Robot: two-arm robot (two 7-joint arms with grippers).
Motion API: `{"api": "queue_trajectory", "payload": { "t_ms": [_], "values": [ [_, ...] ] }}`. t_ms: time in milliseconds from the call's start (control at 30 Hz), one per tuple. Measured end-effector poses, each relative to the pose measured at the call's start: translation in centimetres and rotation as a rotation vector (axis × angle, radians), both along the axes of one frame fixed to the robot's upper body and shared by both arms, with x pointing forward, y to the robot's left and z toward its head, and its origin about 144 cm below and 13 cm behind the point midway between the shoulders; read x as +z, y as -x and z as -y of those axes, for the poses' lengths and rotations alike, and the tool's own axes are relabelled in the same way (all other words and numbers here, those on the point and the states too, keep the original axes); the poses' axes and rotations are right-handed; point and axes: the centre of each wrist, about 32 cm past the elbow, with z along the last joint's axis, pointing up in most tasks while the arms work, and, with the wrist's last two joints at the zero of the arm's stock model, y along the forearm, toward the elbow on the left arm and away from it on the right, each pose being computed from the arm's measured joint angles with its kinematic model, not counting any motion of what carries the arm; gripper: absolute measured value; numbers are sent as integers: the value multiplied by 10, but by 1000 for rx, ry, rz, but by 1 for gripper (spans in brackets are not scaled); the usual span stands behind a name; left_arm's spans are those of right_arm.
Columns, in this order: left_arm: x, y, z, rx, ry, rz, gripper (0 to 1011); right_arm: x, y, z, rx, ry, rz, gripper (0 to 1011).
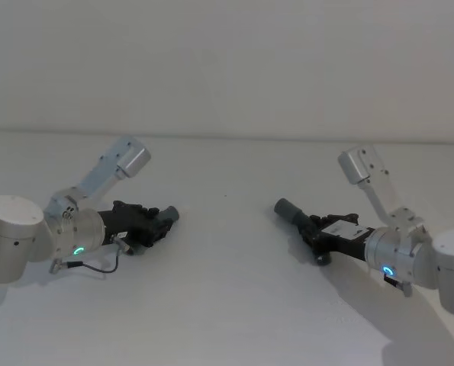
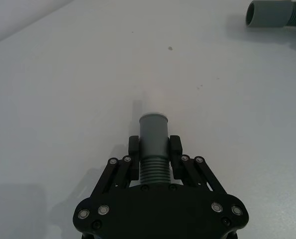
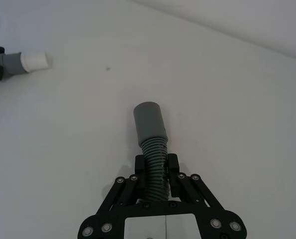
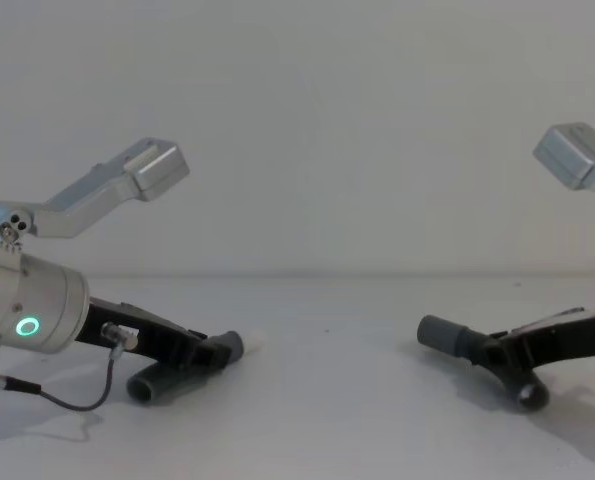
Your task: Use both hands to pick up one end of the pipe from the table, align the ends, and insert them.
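My left gripper is shut on the smooth part of one pipe piece, low over the white table. Its whitish end points toward the right arm. The left gripper sits at the left in the head view. The right gripper is shut on the ribbed part of the other pipe piece, whose wide grey cuff end points back to the left. In the chest view the whitish tip and the cuff face each other across a wide gap.
Each piece's plain dark end hangs behind its gripper, close to the table: one under the left arm, one under the right. A thin cable loops below the left wrist. A white wall stands behind.
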Motion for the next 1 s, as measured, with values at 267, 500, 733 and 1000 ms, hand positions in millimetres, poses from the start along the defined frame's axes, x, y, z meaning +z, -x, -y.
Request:
{"api": "queue_trajectory", "payload": {
  "t_ms": [267, 500, 733, 1000],
  "values": [
    [3, 2, 1, 9, -11, 48, 343, 3, 7, -1, -14, -28, 67, 262],
    [12, 4, 1, 15, -13, 118, 343, 13, 12, -1, -10, -55, 157, 262],
    [22, 6, -5, -16, -27, 189, 343, 25, 15, 3, 33, -67, 232, 262],
    [30, 8, -15, -90, -44, 245, 343, 38, 18, 10, 131, -72, 287, 262]
  ]
}}
